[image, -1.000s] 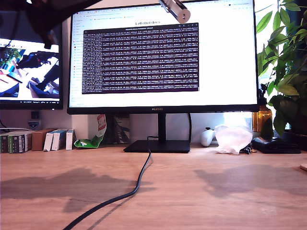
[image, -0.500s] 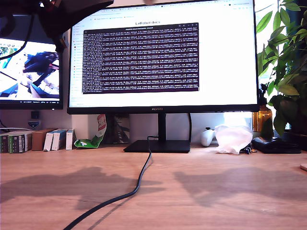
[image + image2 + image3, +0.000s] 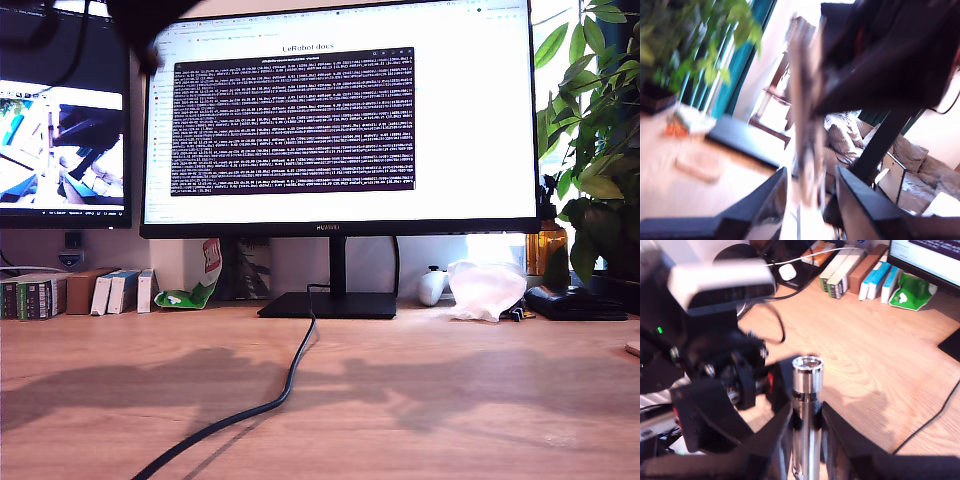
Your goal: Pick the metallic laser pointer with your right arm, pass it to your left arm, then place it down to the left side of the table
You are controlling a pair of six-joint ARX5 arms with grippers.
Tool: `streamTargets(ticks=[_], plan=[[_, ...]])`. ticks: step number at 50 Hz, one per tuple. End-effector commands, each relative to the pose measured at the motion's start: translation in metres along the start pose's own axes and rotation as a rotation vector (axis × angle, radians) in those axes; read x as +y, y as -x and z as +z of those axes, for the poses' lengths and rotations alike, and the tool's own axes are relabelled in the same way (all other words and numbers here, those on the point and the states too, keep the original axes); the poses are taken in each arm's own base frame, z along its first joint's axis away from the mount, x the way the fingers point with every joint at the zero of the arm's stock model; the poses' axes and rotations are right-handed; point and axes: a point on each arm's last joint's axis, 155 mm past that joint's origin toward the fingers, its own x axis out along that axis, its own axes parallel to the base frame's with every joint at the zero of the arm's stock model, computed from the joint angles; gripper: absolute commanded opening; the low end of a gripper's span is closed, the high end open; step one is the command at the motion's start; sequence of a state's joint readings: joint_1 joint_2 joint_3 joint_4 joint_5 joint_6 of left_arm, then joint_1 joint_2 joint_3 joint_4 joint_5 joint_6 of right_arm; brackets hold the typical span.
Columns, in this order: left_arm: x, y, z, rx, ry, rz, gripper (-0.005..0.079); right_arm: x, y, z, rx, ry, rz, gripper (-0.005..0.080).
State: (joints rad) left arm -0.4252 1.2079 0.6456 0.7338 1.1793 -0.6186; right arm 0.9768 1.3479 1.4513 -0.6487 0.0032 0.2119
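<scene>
The metallic laser pointer (image 3: pixel 807 390) stands upright in the second wrist view, its round flat end up, and my second gripper (image 3: pixel 806 440) is shut on its shaft. In the blurred first wrist view the laser pointer (image 3: pixel 805 130) rises between the fingers of my first gripper (image 3: pixel 810 200), which is open with a gap on each side. The other arm's black body (image 3: pixel 715 375) is close beside the pointer. The exterior view shows only a dark piece of an arm (image 3: pixel 150 20) at its top left above the table (image 3: pixel 450 400); the pointer is out of that view.
A large monitor (image 3: pixel 340 120) stands at the table's back, with a black cable (image 3: pixel 290 380) running forward from its foot. A second screen (image 3: pixel 60 130) and small boxes (image 3: pixel 60 295) are on the exterior view's left. A plant (image 3: pixel 595 130) and white crumpled wrap (image 3: pixel 485 290) are on its right.
The pointer's end, seen at the exterior view's top edge one second ago, has left that view. The dark arm at its top left has drawn upward. The two shadows on the table have merged.
</scene>
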Motion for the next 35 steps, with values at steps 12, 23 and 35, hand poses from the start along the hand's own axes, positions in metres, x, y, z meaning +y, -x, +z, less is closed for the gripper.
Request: streamTargets(ticks=[12,23,35], plan=[[0.001,-0.002,0.002,-0.001,-0.011,-0.001,0.0272,0.023,0.011,0.021,-0.088,0.014,0.061,-0.0011],[0.007,-0.002,0.006,-0.022,-0.021,0.030,-0.0013,0.023,0.011,0.022,-0.091,0.015,0.061,-0.0011],[0.010,-0.001,0.008,-0.032,-0.048,0.048,-0.0021,0.024,0.012,0.030,-0.125,0.021,0.067,0.0078]])
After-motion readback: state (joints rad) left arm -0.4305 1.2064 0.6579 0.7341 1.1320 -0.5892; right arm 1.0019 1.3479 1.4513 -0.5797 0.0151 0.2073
